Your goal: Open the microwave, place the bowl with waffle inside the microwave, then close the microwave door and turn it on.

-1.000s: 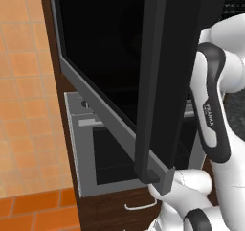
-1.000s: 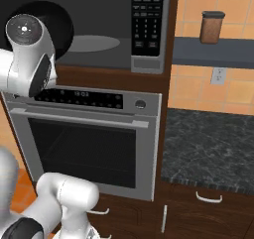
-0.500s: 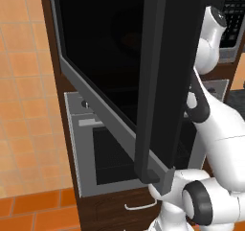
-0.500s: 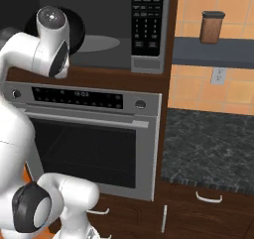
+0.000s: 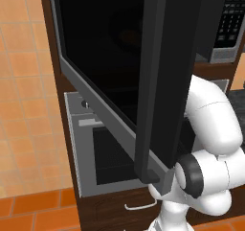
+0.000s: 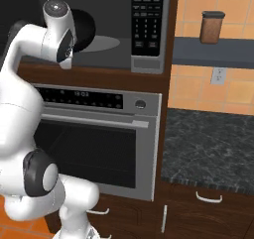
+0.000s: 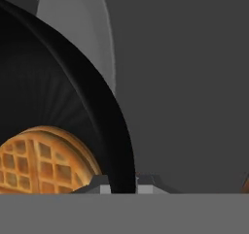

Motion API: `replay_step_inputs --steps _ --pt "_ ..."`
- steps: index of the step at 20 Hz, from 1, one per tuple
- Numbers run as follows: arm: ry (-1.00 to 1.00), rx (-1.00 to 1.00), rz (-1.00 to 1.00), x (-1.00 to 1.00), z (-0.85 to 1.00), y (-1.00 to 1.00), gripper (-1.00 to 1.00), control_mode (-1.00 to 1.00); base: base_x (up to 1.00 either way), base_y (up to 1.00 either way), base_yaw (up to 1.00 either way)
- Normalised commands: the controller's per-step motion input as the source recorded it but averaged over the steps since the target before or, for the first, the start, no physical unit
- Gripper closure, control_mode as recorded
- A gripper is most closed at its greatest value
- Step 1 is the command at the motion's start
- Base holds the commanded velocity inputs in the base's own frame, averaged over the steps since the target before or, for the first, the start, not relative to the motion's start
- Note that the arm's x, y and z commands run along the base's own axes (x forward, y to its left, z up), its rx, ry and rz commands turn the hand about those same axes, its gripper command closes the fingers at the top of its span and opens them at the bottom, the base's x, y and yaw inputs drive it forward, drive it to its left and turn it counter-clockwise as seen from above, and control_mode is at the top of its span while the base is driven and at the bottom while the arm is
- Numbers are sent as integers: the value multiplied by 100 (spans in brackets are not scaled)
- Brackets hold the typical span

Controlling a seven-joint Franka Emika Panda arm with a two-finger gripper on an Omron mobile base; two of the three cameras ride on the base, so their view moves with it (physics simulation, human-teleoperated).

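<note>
The microwave (image 6: 149, 64) stands open, its keypad panel (image 6: 147, 22) on the right of the cavity. The microwave door (image 5: 107, 62), black glass in a grey frame, is swung out wide toward the left base camera. The black bowl (image 6: 87, 29) is held inside the cavity, above the grey turntable (image 6: 108, 43). In the hand view the bowl (image 7: 58, 97) is close up, with the golden waffle (image 7: 39, 160) in it. My gripper (image 7: 121, 182) is shut on the bowl's rim, one fingertip on each side of it.
Below the microwave sits a silver oven (image 6: 99, 144) with a display strip, two knobs and a bar handle. To the right lie a dark stone counter (image 6: 213, 149) and a shelf with a brown jar (image 6: 211, 27). Drawers with white handles (image 6: 208, 198) run underneath.
The arm has straightened and reached further in. The bowl has moved right, deeper into the microwave cavity. The door has stayed open.
</note>
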Motion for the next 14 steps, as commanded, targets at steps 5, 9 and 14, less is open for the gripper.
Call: replay_step_inputs --steps 5,9,14 --pt "3 5 -8 66 -5 0 100 -100 0 0 0" --pt "7 4 -1 50 -29 0 -100 -100 0 0 0" --pt "3 8 0 8 -25 0 -100 -100 0 0 0"
